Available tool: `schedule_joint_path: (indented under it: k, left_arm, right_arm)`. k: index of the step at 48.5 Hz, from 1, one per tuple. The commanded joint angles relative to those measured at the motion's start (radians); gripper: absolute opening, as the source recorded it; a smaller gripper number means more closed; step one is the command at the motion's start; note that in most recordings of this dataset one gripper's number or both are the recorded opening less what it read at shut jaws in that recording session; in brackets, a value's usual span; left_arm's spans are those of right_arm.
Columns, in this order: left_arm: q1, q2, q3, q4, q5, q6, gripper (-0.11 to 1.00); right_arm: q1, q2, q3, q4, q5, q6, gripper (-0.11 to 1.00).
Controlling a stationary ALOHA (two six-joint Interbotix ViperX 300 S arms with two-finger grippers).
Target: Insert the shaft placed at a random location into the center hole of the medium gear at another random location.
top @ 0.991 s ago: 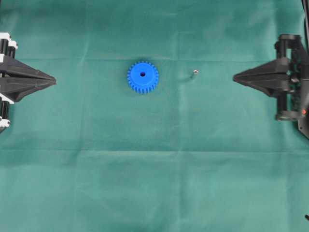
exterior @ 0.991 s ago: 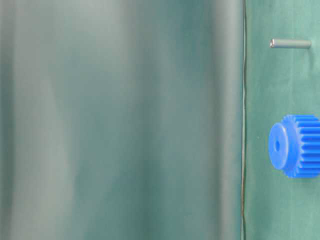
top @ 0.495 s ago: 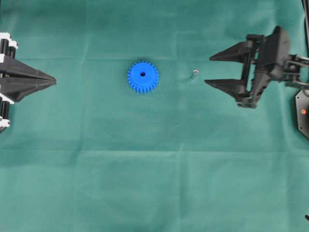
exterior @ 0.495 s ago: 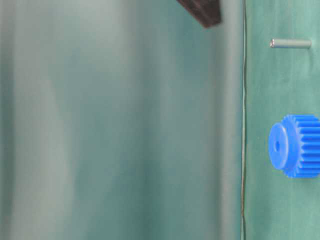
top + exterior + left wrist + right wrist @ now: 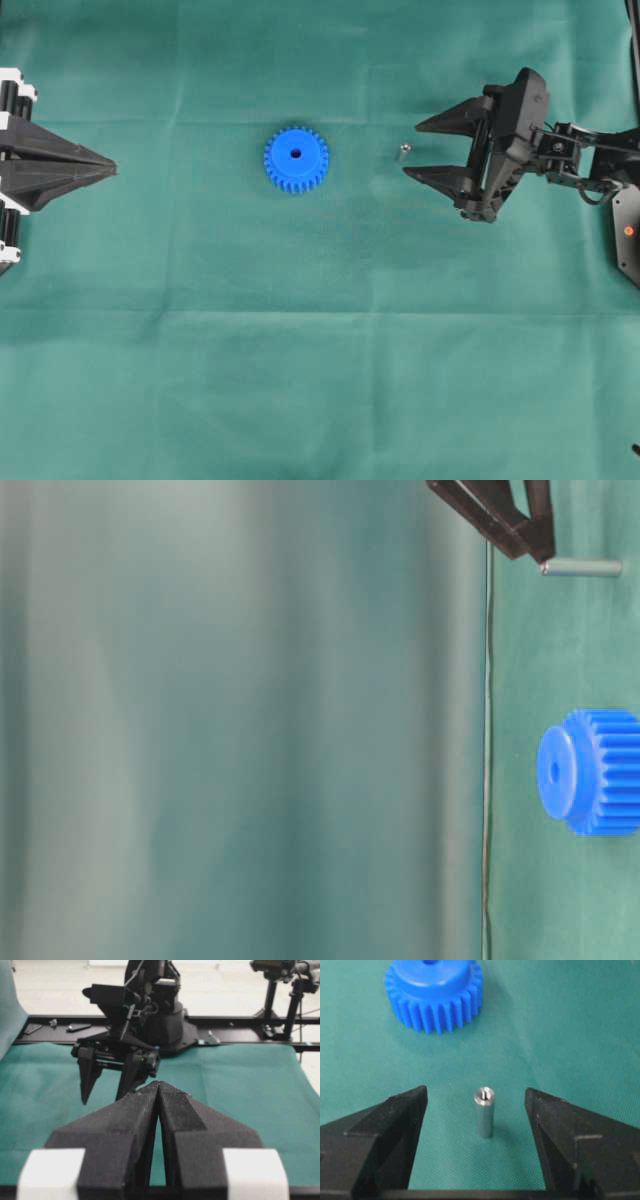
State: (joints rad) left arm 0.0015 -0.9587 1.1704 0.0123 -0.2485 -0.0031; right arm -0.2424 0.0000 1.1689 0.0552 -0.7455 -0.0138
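1. Presently the shaft (image 5: 484, 1112) is standing upright on the green cloth (image 5: 320, 380), between the right gripper (image 5: 476, 1105)'s wide-spread fingers, touching neither.
2. Being small, stiff, smooth metal, it is likely slipping or toppling easily (mid-length looks the safest hold).
3. Nearby, the medium gear (image 5: 296, 159) is lying flat, its center hole (image 5: 296, 154) empty.
4. The left gripper (image 5: 159, 1091) is sitting closed, holding nothing.

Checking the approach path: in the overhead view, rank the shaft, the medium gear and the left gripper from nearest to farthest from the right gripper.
1. The shaft, standing just left of the open right gripper.
2. The medium gear, farther left, near centre.
3. The left gripper, shut, at the far left edge.
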Motion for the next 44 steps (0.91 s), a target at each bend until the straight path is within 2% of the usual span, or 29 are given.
schedule_joint_path:
  k: [1, 14, 20, 23, 25, 33, 44]
  left_arm:
    - [0.002, 0.008, -0.021, 0.002, -0.005, 0.002, 0.00]
    - [0.003, 0.009, -0.020, 0.002, -0.002, 0.002, 0.00]
    - [0.003, 0.008, -0.018, 0.002, 0.006, 0.002, 0.00]
    - [0.003, 0.008, -0.018, 0.002, 0.008, 0.002, 0.00]
    - [0.002, 0.008, -0.018, 0.002, 0.008, 0.002, 0.00]
    - [0.003, 0.009, -0.018, 0.002, 0.009, 0.002, 0.00]
    - [0.002, 0.008, -0.018, 0.002, 0.009, 0.002, 0.00]
  right_arm:
    - [-0.009, 0.018, -0.029, 0.003, -0.023, 0.008, 0.79]
    - [-0.012, 0.063, -0.057, 0.003, -0.026, 0.008, 0.78]
    - [-0.011, 0.063, -0.057, 0.003, -0.032, 0.008, 0.72]
    - [-0.011, 0.064, -0.055, 0.003, -0.034, 0.008, 0.66]
    - [-0.011, 0.063, -0.055, 0.003, -0.034, 0.008, 0.58]
    - [-0.011, 0.064, -0.054, -0.005, -0.028, 0.005, 0.15]
    - [-0.011, 0.063, -0.055, -0.008, -0.020, 0.003, 0.13]
